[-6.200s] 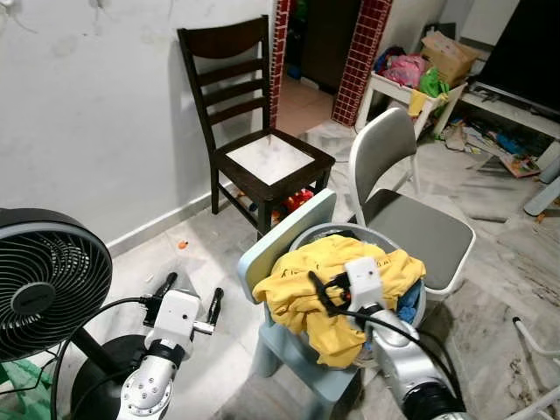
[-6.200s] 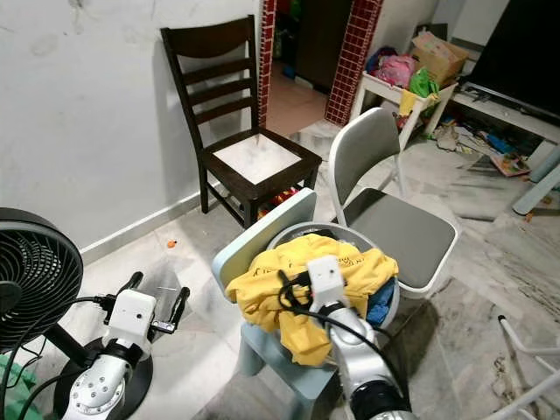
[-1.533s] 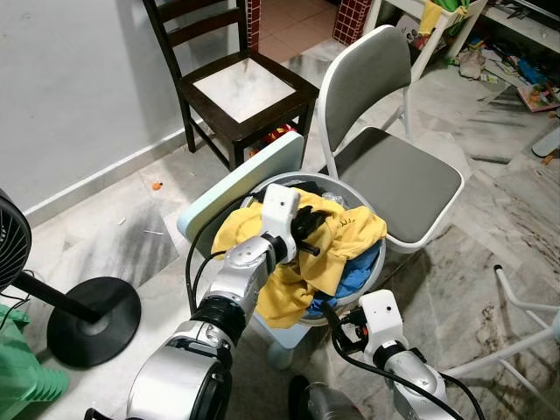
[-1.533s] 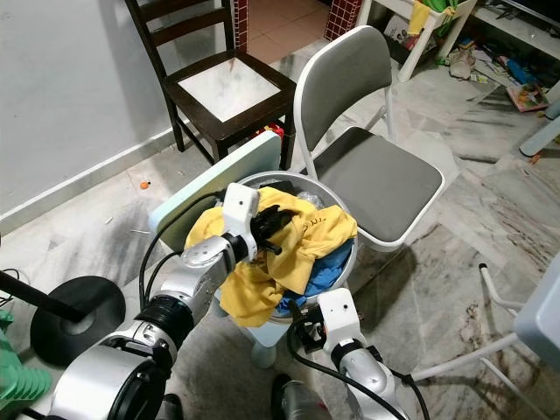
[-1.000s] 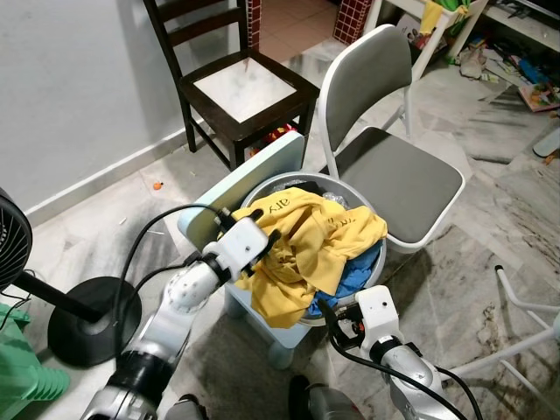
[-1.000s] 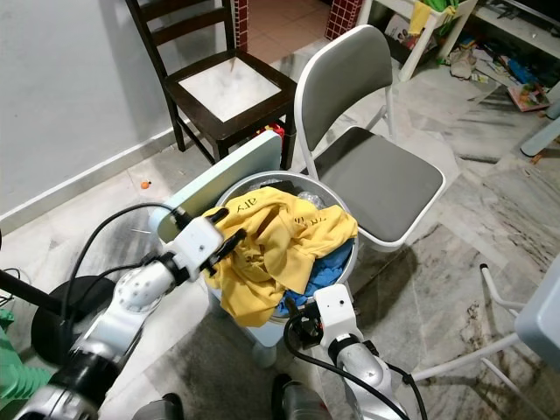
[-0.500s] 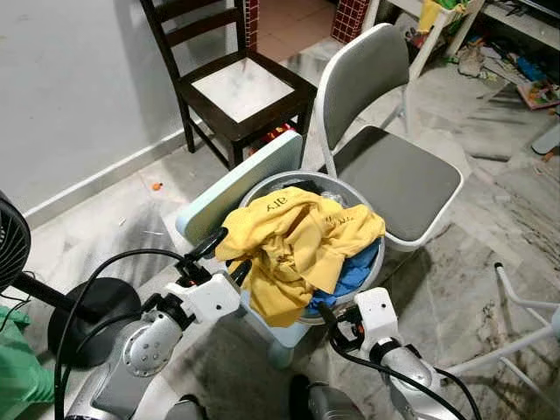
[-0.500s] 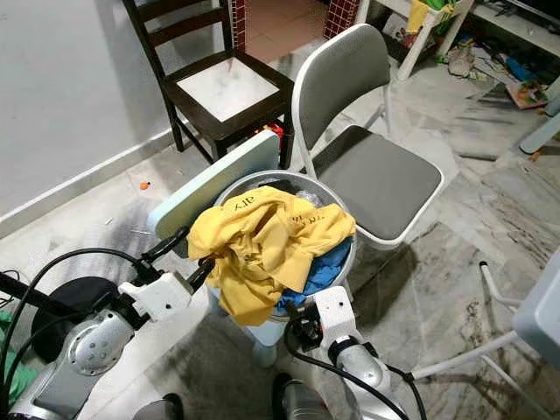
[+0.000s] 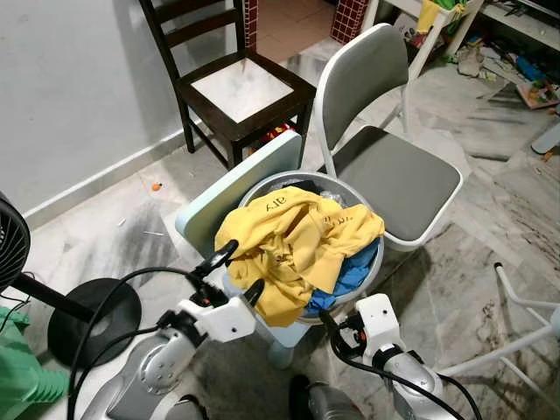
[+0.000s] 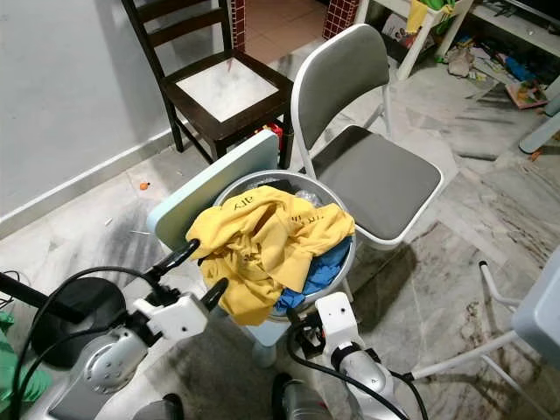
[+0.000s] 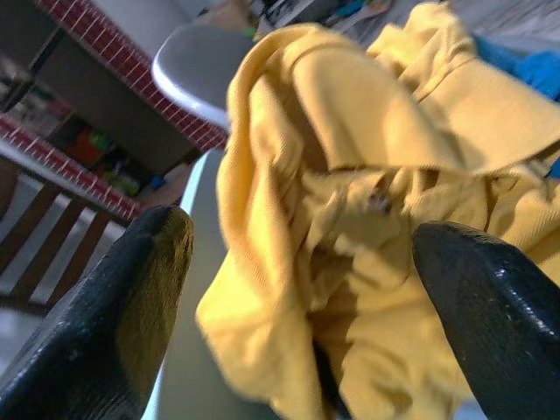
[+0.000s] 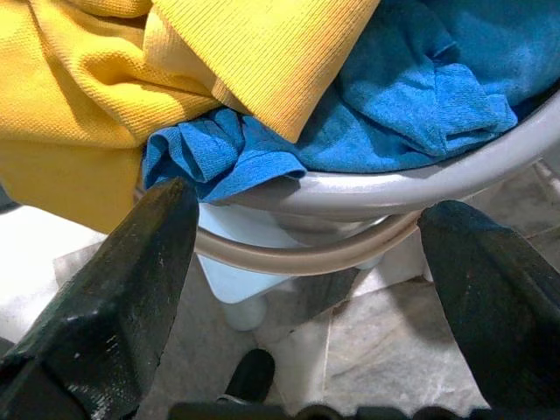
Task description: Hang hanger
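- Standing far to the left of the laundry basket [image 9: 372, 271], a black fan [image 9: 7, 249] on its round base [image 9: 94, 319] sits on the marble floor [image 9: 490, 227], with a green object [image 9: 22, 385] in front of it.
- Left gripper [image 9: 234, 273] hovers at the basket's front-left side, its two black fingers [image 11: 105, 324] spread apart and empty; the tips lie close to the hanging edge of the yellow shirt [image 9: 297, 241], though I cannot tell whether they touch the cloth.
- A pale blue child's chair [image 9: 229, 197] carries the basket on its seat, its backrest rising along the basket's left side.
- Yellow shirt is heaped over the basket's top and spills over the front rim; blue clothing [image 12: 411, 96] lies under it, against the basket's grey rim on the right.
- No hanger can be made out among the clothes in the basket.
- Behind the basket, against the wall, stands a dark wooden chair [image 9: 232, 87] with a pale seat.
- Right gripper [image 9: 337, 325] is low, just in front of the basket; from its wrist view the fingers [image 12: 114, 297] are parted, empty, and aimed at the basket's rim and the blue clothing.
- Behind and to the right of the basket stands a grey chair [image 9: 394, 171] with a white frame.
- Farther back and right of the basket, clutter [image 9: 516, 83] lies on the floor.
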